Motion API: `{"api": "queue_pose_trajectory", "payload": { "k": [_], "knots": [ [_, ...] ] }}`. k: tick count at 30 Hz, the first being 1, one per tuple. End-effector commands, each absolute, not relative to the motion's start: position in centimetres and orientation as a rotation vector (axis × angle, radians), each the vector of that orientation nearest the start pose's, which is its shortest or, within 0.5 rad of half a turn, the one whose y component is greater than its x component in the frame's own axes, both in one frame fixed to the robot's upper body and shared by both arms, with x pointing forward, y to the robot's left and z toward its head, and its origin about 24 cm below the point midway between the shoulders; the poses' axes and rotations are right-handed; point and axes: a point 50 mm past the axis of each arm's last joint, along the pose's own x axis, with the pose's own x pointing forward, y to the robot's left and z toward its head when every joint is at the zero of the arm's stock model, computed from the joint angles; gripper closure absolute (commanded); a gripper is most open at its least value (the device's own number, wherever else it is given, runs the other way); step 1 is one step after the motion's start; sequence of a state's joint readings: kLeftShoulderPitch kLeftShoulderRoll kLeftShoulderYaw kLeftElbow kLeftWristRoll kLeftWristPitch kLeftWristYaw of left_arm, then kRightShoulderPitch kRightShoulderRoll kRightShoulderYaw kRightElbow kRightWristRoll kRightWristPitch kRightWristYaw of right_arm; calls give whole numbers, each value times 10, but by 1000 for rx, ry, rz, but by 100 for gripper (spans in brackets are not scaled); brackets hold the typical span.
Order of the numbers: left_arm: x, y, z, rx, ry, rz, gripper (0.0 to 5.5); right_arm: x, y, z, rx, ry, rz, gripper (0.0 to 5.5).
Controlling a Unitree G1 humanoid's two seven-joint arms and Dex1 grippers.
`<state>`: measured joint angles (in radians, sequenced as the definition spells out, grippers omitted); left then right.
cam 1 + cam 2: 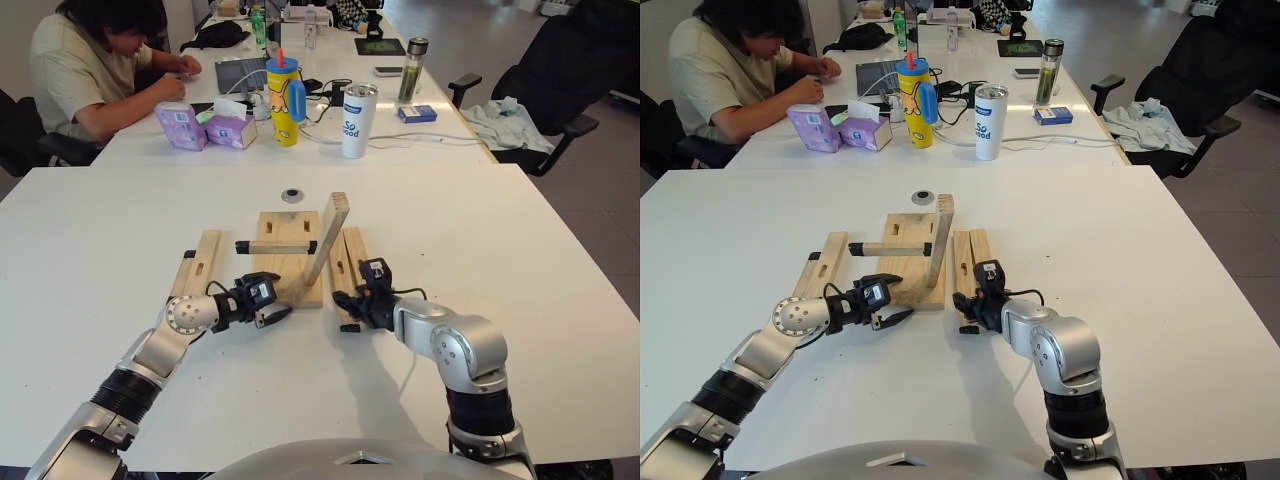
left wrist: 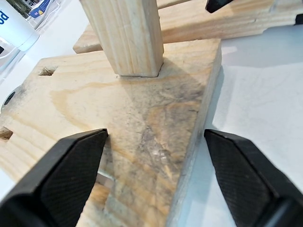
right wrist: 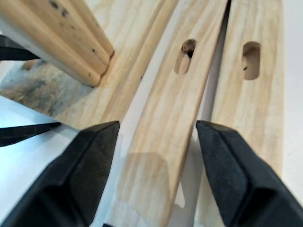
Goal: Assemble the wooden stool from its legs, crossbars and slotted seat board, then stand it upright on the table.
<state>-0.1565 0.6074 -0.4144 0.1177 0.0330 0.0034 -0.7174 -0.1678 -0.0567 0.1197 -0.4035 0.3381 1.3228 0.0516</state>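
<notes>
Pine stool parts lie mid-frame, assembly barely begun.

I'd close my right pincer (image 3: 156,156) squarely across the flat slotted pine leg (image 3: 175,104) that it straddles right of centre on the white tabletop (image 1: 520,260); its jaws are partly open, gripping nothing. My left pincer (image 2: 156,165), also partly open and empty, spans the near corner of the pale slotted seat board (image 1: 290,255), well placed, I judge, to steady it under the leaning square leg (image 1: 328,240).

A white table (image 1: 545,250) spans the middle of the frame. Behind it, across the top, a second table (image 1: 430,152) holds a yellow cup (image 1: 283,100), a white tumbler (image 1: 358,120) and tissue boxes (image 1: 180,125) (clustered upper left of centre). A black office chair (image 1: 560,60) stands upper right on grey floor (image 1: 600,190).
</notes>
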Motion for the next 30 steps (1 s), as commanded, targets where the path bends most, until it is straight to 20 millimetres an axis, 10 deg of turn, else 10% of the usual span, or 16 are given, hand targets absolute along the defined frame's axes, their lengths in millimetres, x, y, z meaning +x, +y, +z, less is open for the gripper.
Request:
{"api": "queue_pose_trajectory", "payload": {
  "k": [1, 13, 30],
  "knots": [
    [191, 164, -39, 639, 704, -1179, 171, 232, -95, 37, 26, 906, 345, 249],
    [198, 148, -31, 660, 668, -1148, 171, 244, -104, 31, -72, 873, 299, 342],
    [234, 166, -5, 753, 437, -1079, 171, 286, -120, 96, 310, 291, 248, 342]
  ]
}}
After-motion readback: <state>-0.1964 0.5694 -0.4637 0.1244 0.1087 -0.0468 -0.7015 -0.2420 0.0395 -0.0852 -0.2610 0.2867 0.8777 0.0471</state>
